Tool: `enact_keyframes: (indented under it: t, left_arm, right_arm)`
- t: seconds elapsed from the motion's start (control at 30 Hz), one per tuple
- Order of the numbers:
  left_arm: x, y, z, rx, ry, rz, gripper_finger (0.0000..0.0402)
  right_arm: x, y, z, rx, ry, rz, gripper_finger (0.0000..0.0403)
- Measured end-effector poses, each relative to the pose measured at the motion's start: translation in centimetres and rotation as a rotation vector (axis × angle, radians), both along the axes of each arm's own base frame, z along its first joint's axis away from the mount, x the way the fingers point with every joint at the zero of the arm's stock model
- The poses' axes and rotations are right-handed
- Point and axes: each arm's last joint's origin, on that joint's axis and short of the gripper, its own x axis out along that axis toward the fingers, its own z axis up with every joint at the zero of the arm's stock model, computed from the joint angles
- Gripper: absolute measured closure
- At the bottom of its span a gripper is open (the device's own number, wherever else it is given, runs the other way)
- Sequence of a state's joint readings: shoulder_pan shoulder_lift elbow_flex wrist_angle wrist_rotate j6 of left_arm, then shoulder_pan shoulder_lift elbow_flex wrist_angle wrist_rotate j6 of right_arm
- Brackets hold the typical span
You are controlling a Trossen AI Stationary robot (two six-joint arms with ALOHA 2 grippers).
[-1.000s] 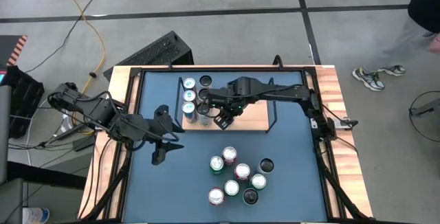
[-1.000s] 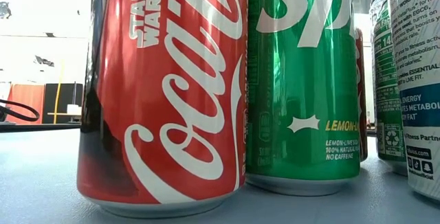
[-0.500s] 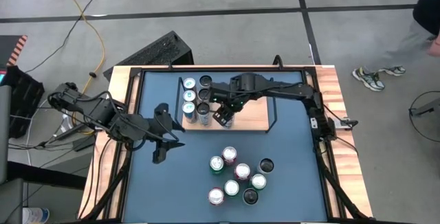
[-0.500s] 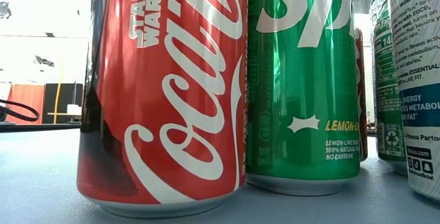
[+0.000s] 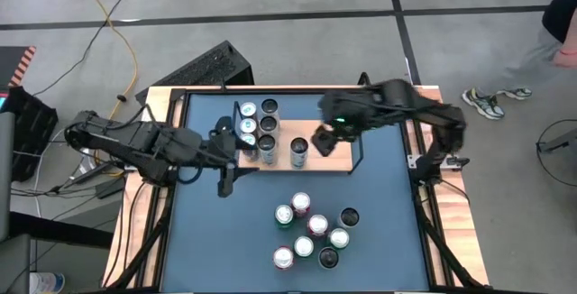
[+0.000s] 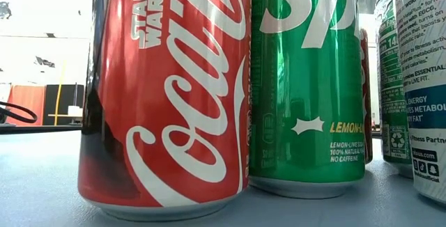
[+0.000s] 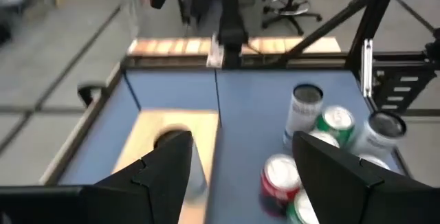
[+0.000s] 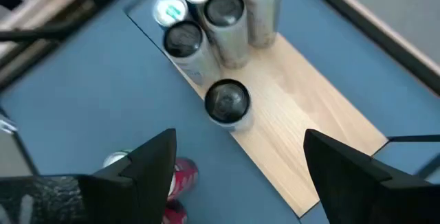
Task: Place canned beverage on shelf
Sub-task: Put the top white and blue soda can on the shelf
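Two arms of mine work over a blue tabletop [image 5: 379, 204] w/ a light-wood shelf [image 5: 335, 159] near its far edge, framed by thin black wire.

My right gripper [image 5: 322, 142] hangs over the shelf's middle, fingers spread wide & holding nothing. Just beside it, toward my left arm, a dark-topped can [image 5: 298, 151] stands upright on the board near its front edge, apart from the fingers. Right wrist view shows that same can [image 8: 227, 101] on the wood just apart from the other cans, w/ both dark fingers clear of it.

Six more cans stand upright in a tight cluster [image 5: 257, 132] at the shelf's left end; some have blue-white tops, some dark.

My left gripper [image 5: 227, 175] sits over the tabletop by the shelf's left front corner. Its fingers are parted, nothing between them in the left wrist view.

Seven-odd cans wait in a loose group [image 5: 311, 231] on the tabletop nearer the front, well apart from the shelf: red, green, silver & dark tops. Low view is filled by a red Coca-Cola can [image 6: 167, 95] & a green lemon-lime can [image 6: 306, 88] just beside it, both upright.

Beyond the table, at the upper right of the high view, a person's legs & shoes [image 5: 491, 103] show on the floor.
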State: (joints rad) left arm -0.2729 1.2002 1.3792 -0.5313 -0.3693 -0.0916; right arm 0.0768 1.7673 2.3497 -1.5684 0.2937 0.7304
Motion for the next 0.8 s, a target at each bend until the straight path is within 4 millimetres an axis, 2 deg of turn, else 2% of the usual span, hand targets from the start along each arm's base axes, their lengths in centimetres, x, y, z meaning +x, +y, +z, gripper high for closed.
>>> enact_keyframes:
  t: [0.17, 0.3, 0.5, 0.63, 0.8]
  left_arm:
    - [2.6, 0.7, -1.2, 0.074, 0.038, -0.082, 0.0153]
    - [4.5, 1.3, -2.5, 0.102, 0.080, -0.064, 0.0123]
    - [7.7, 2.5, -5.4, 0.121, 0.176, -0.028, 0.0087]
    - [9.4, 3.3, -7.2, 0.154, 0.230, 0.005, 0.0084]
    - [11.0, 4.4, -8.0, 0.197, 0.207, 0.080, 0.0083]
  right_arm:
    - [-3.7, 2.2, 2.4, -0.058, -0.120, -0.023, 0.0101]
    - [-5.0, 3.8, 3.1, -0.061, -0.167, -0.009, 0.0101]
    - [-5.8, 6.5, 3.1, -0.054, -0.184, 0.068, 0.0101]
    - [-5.3, 7.9, 2.6, -0.056, -0.178, 0.075, 0.0101]
    - [-5.1, 8.9, 2.2, -0.060, -0.176, 0.085, 0.0101]
